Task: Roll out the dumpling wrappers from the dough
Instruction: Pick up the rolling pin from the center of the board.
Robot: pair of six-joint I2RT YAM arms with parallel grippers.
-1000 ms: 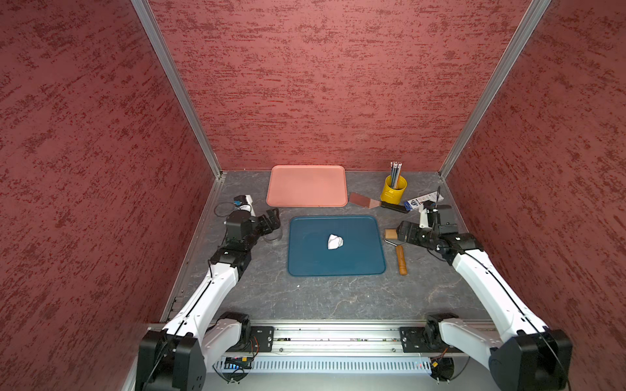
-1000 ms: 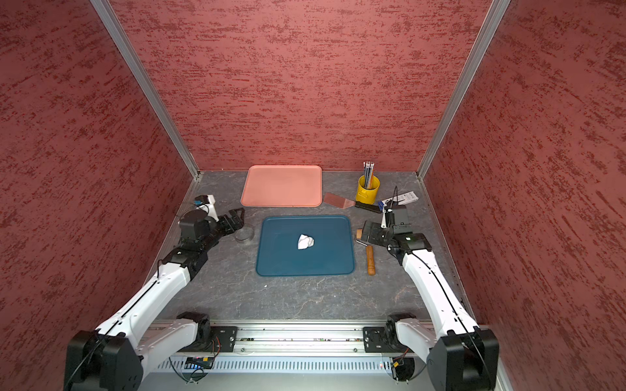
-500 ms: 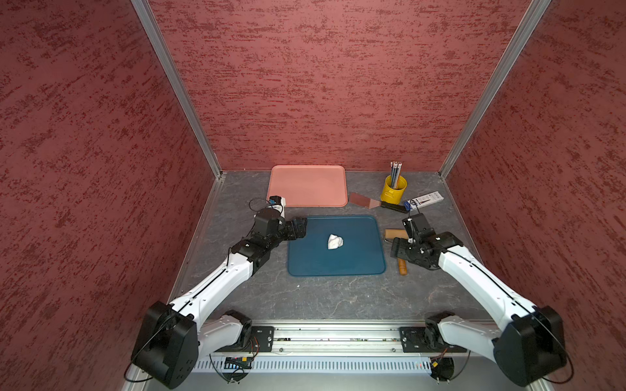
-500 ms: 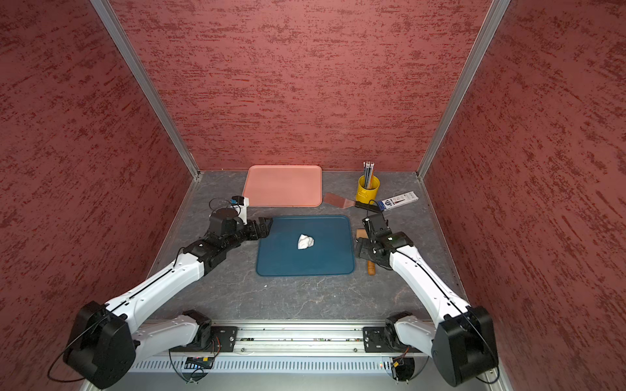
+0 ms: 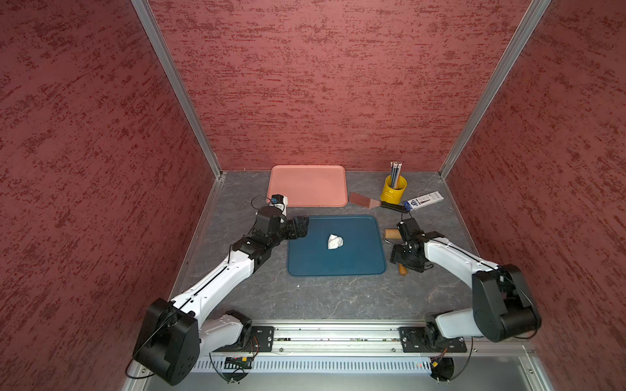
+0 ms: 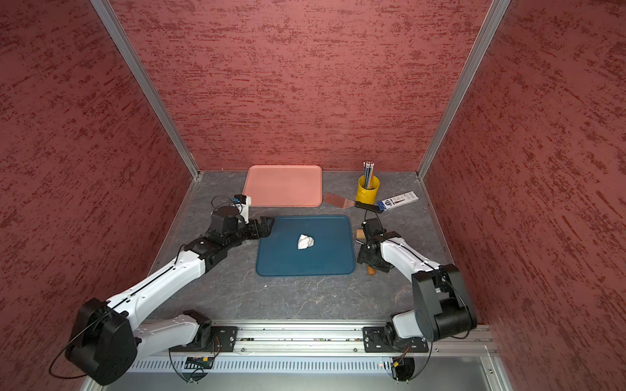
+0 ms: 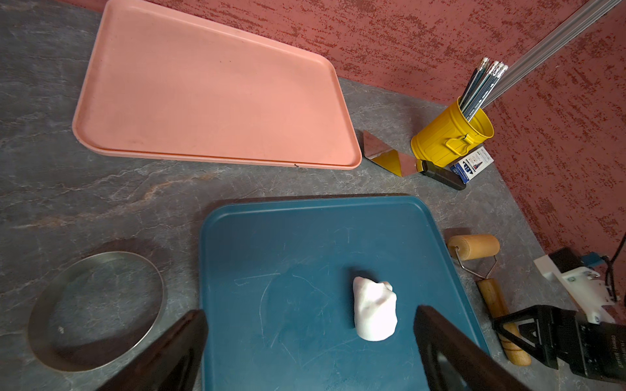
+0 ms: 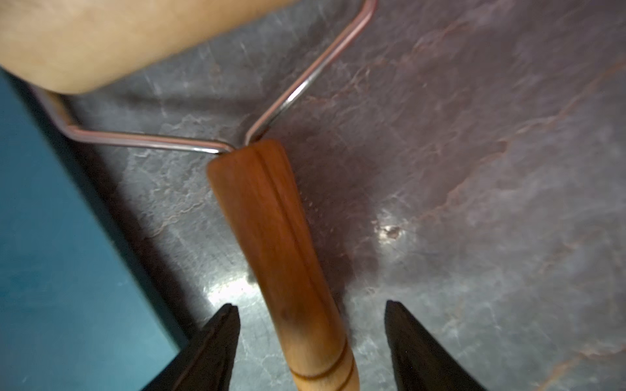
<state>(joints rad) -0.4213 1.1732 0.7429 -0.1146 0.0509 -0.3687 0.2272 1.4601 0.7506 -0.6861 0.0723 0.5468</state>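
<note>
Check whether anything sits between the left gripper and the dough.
Nothing visible does. In the left wrist view, only bare blue tray lies between the open left gripper and the dough; the metal ring sits off to the side, outside the tray.

The table (image 5: 321, 298) holds two trays: one pink tray (image 5: 308, 184) at 12 o'clock and one blue tray (image 5: 359, 260) at centre. There is one dough (image 5: 335, 241) lump. At 1 o'clock are one yellow cup (image 5: 393, 193), one scraper (image 5: 364, 200), one pencil box (image 5: 423, 199), and pencils (image 5: 395, 171) packed too tightly to count. One roller (image 7: 489, 292) lies at 3 o'clock and one metal ring (image 7: 111, 253) at 9 o'clock. There are two grippers: left gripper (image 7: 310, 338) and right gripper (image 8: 311, 338).
</note>
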